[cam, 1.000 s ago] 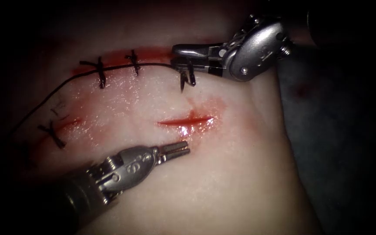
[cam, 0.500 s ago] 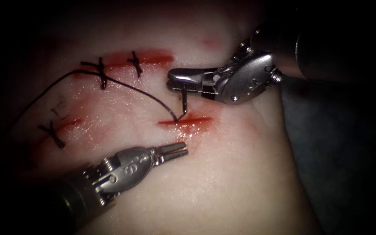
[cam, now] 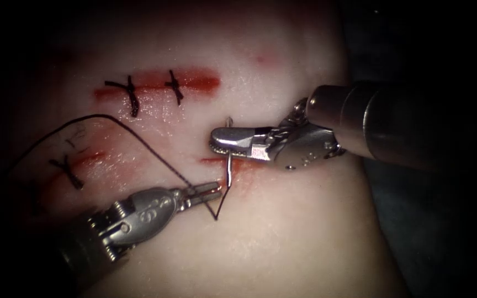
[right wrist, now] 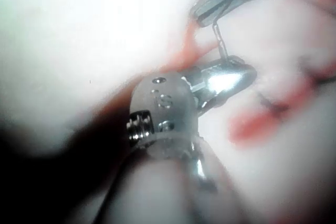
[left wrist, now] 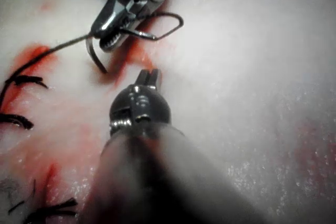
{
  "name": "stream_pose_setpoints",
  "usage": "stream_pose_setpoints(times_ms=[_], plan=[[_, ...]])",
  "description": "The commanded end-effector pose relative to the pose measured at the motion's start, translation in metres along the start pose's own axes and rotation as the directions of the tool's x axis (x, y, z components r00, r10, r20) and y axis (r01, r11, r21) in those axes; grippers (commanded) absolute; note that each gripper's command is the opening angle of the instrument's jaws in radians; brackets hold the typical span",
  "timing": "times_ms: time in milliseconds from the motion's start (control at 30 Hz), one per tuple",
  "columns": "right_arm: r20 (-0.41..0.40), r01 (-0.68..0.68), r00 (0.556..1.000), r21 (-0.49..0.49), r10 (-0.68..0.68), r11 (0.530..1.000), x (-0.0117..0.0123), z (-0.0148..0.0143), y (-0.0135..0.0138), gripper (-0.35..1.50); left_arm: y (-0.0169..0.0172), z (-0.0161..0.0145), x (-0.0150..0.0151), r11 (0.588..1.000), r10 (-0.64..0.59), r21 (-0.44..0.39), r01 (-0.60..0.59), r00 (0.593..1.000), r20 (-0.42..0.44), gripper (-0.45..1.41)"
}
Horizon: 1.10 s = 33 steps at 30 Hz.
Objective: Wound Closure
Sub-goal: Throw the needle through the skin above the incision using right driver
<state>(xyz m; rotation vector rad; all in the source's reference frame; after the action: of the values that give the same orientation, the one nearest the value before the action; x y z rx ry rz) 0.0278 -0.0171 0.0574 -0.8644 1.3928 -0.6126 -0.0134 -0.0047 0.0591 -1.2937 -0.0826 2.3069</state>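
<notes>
My right tool [cam: 216, 142] has its jaws shut on the curved needle [cam: 229, 165] near mid-curve, over the left end of the open cut [cam: 252, 161] in the tissue [cam: 282, 232]. One end of the needle rises above the jaws. The other end, the thread end, points down past the cut's near edge, out of the tissue. Black thread [cam: 139, 135] trails from the needle, bends at a kink [cam: 216, 218] and arcs off to the left. My left tool [cam: 212, 190] lies just left of the needle, jaws shut and holding nothing, with the thread crossing beside them. The left wrist view shows the needle [left wrist: 94, 59] in the right tool [left wrist: 111, 31] ahead of the left jaws [left wrist: 148, 76].
A second cut [cam: 194, 80] farther back carries two dark stitches [cam: 132, 95]. Another stitch [cam: 67, 172] sits at the left on a short red cut. Red fluid stains the tissue around the cuts. The tissue's right edge [cam: 360, 182] drops into dark background.
The right tool carried the needle from the stitched cut forward to the open cut, dragging the thread with it. The left tool shifted slightly left and nearer.
</notes>
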Motion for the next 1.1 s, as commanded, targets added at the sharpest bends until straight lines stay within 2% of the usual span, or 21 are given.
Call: stream_pose_setpoints(times_ms=[33, 400, 600, 833, 1100], plan=[[0.004, 0.003, 1.0, 0.003, -0.003, 1.0, 0.0001, 0.0007, -0.0014, -0.35, -0.0002, 0.0006, -0.0002, 1.0, 0.001, 0.004, -0.001, 1.0, 0.003, -0.23], [0.029, 0.037, 0.999, 0.018, -0.037, 0.999, -0.0009, 0.0001, -0.004, -0.35, -0.0003, 0.0006, -0.0003, 1.0, -0.004, 0.02, 0.004, 1.0, 0.013, -0.25], [0.032, 0.011, 0.999, 0.027, -0.011, 1.0, -0.001, 0.0001, -0.0047, -0.35, -0.0002, 0.0008, -0.0002, 1.0, -0.006, 0.028, 0.006, 1.0, 0.017, -0.25], [0.043, -0.064, 0.997, 0.065, 0.061, 0.996, -0.0015, 0.0004, -0.004, -0.35, 0.0002, 0.002, 0.0003, 1.0, -0.01, 0.02, 0.01, 1.0, 0.006, -0.25], [0.056, -0.127, 0.991, 0.064, 0.123, 0.99, -0.0023, 0.0004, -0.0052, -0.35, 0.0001, 0.0019, 0.0002, 1.0, -0.009, 0.018, 0.009, 1.0, 0.006, -0.25]])
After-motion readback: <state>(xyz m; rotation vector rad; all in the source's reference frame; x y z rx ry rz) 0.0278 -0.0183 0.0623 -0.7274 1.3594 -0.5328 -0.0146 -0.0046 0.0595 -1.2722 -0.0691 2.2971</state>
